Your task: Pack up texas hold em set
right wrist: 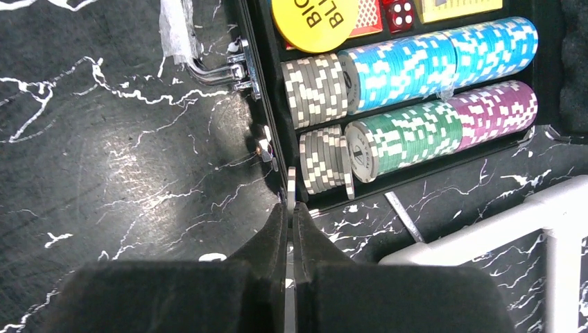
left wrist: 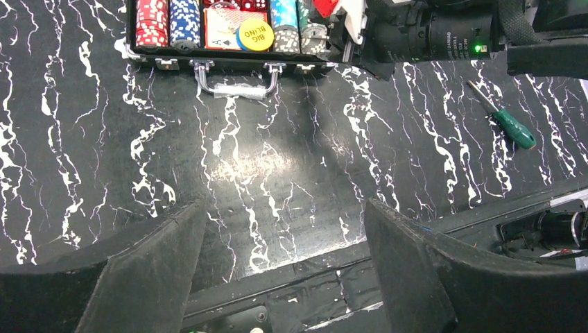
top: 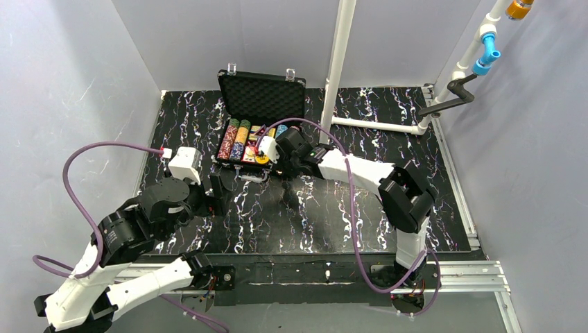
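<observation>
The black hinged case (top: 263, 94) stands open at the back centre, with rows of multicoloured poker chips (top: 236, 139) in its tray. My right gripper (right wrist: 292, 208) is shut on a grey-and-white chip (right wrist: 292, 182), held on edge just inside the case's wall beside the short grey row (right wrist: 326, 161). The yellow Big Blind disc (right wrist: 315, 21) lies on the red card deck (left wrist: 220, 31). A red triangle (left wrist: 324, 7) shows at the top of the left wrist view. My left gripper (left wrist: 284, 229) is open and empty over the table in front of the case handle (left wrist: 236, 87).
A green-handled screwdriver (left wrist: 516, 128) lies on the table right of the case. A white pipe frame (top: 374, 125) stands close to the right of the case, also in the right wrist view (right wrist: 485, 236). Red dice (right wrist: 402, 14) sit in the tray. Grey walls enclose the table.
</observation>
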Motion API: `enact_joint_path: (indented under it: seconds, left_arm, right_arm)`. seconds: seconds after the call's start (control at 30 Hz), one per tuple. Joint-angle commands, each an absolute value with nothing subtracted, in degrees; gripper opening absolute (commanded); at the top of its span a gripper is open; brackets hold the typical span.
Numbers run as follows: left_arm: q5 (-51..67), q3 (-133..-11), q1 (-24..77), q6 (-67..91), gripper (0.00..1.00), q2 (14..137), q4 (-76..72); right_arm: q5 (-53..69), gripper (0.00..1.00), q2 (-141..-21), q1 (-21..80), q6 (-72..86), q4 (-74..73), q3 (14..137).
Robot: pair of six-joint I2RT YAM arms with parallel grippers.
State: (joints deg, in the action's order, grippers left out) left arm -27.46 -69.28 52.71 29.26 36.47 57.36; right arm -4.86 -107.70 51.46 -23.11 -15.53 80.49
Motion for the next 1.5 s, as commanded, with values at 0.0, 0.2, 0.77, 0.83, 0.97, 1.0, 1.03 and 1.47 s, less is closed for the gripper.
enact_joint_path:
  seconds: [0.0, 0.2, 0.77, 0.83, 0.97, 1.0, 1.03, 1.47]
  left_arm:
    - [-28.13, -68.28, 52.65, 30.32, 0.83, 35.78, 58.7]
    - [-27.92, -68.76, 52.65, 30.24, 0.83, 36.42, 58.28]
    - [-27.88, -69.34, 52.66, 29.58, 0.84, 37.63, 57.82]
    - [-27.95, -69.29, 52.69, 29.53, 0.84, 37.71, 58.06]
    - [-27.97, -69.49, 52.65, 29.42, 0.84, 37.62, 58.14]
    - [-27.99, -69.44, 52.65, 29.36, 0.84, 37.62, 58.16]
    - [-28.09, -69.46, 52.65, 29.36, 0.84, 37.55, 58.15]
    - [-27.52, -68.91, 52.65, 29.7, 0.84, 37.65, 57.89]
  right_arm:
    - [-6.44, 0.01, -109.03, 51.86, -28.71, -17.28, 84.43]
    - [-6.09, 0.01, -110.72, 51.86, -29.84, -18.27, 85.13]
    - [-9.01, 0.01, -114.14, 51.81, -33.72, -19.6, 90.61]
    - [-9.29, 0.01, -114.75, 51.77, -34.14, -19.62, 91.07]
    - [-9.66, 0.01, -115.66, 51.77, -35.05, -20.28, 92.37]
    - [-9.66, 0.01, -115.69, 51.71, -35.21, -20.3, 92.64]
    - [-9.5, 0.01, -115.73, 51.64, -35.33, -20.38, 92.98]
    - [-4.44, 0.16, -116.93, 51.33, -37.18, -24.65, 92.87]
